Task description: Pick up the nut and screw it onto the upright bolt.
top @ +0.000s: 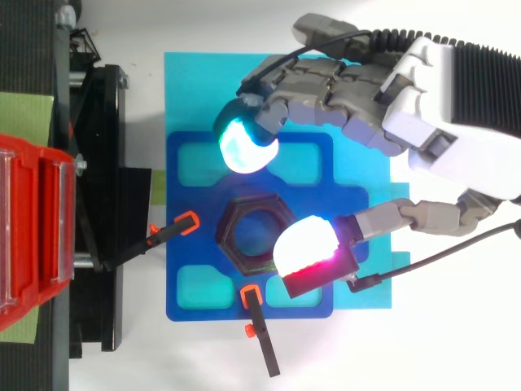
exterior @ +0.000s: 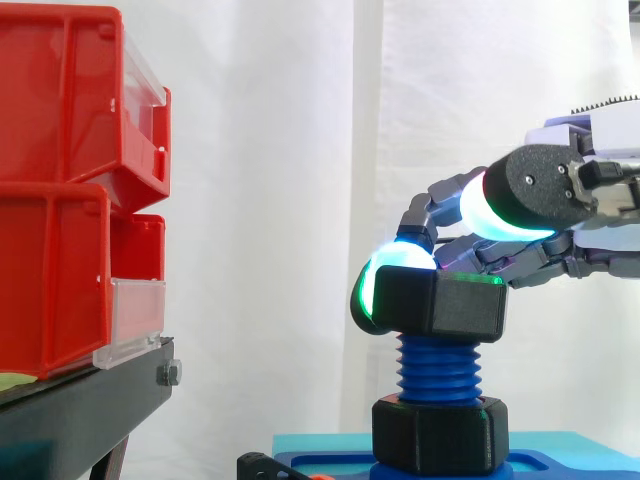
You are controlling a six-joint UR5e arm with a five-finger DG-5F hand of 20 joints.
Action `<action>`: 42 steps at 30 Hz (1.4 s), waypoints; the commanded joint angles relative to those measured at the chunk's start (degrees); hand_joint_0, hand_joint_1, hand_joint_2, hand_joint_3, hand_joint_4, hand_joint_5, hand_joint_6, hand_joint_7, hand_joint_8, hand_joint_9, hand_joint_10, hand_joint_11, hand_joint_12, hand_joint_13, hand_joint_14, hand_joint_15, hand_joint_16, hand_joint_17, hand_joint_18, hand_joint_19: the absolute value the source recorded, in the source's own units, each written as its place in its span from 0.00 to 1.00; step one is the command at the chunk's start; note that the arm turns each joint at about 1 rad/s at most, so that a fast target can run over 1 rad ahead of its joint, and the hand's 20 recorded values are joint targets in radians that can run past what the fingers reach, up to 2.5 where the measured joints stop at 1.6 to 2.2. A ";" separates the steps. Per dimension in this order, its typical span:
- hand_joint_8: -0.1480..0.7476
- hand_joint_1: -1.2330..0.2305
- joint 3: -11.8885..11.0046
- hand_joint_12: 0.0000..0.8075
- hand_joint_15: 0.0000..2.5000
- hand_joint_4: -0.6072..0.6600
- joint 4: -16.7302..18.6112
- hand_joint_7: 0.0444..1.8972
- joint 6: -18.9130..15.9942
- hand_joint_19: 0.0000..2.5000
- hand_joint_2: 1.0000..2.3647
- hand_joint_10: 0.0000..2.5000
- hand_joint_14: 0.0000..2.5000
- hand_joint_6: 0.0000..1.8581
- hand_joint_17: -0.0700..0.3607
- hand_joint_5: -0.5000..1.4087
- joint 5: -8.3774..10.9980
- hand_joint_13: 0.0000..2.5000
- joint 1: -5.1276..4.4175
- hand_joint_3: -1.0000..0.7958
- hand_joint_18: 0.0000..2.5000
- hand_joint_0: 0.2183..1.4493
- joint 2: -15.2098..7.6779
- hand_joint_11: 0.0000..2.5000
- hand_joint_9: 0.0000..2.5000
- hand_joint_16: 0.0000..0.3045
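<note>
White curtain behind, red bins (exterior: 60,190) at 9 o'clock | nut (exterior: 440,305) sits atop upright bolt (exterior: 438,370) | hand (top: 423,90) open around nut, pads (top: 244,147) at 12 and 4 o'clock | step judged: threading on; next: rotate nut squarely downward.

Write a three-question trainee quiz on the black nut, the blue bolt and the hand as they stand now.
1. Fill in: the stacked plastic bins at the left of the side view are ______.
2. Where is the black hexagonal plastic nut? A) inside a bin. B) at the top of the upright blue threaded plastic bolt. C) lifted well clear of the bolt.
3. True or false: the hand pinches the nut.

Key: 1, red. 2, B. 3, false: its glowing fingertips stand apart.
</note>
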State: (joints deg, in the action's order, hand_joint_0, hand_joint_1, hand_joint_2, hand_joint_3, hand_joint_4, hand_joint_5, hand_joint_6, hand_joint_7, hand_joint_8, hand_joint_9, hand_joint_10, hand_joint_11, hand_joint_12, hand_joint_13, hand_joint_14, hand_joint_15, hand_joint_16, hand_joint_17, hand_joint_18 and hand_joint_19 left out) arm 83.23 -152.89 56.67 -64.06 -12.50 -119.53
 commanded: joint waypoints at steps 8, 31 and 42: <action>0.43 0.64 0.00 0.41 0.00 0.58 -0.12 0.30 0.02 0.00 0.00 0.00 0.00 0.27 0.38 0.13 -0.72 0.13 0.46 0.28 0.01 0.16 0.00 0.00 0.13 0.13; 0.39 0.74 0.00 0.42 0.00 0.48 2.07 0.32 1.95 0.00 0.00 0.00 0.00 0.27 0.39 0.15 -4.41 0.07 -1.29 0.28 0.00 0.18 0.00 0.00 0.08 0.14; 0.41 0.73 0.00 0.42 0.00 0.54 1.28 0.38 1.86 0.00 0.00 0.00 0.00 0.27 0.38 0.16 -5.29 0.08 -1.38 0.28 0.00 0.18 0.00 0.00 0.09 0.14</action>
State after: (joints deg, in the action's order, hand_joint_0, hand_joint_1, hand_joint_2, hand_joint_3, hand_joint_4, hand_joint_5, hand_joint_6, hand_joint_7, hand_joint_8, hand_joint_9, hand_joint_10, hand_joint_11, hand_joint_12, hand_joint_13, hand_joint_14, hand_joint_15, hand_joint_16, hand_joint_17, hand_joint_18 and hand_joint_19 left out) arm 83.23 -151.26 58.55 -69.07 -13.97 -119.53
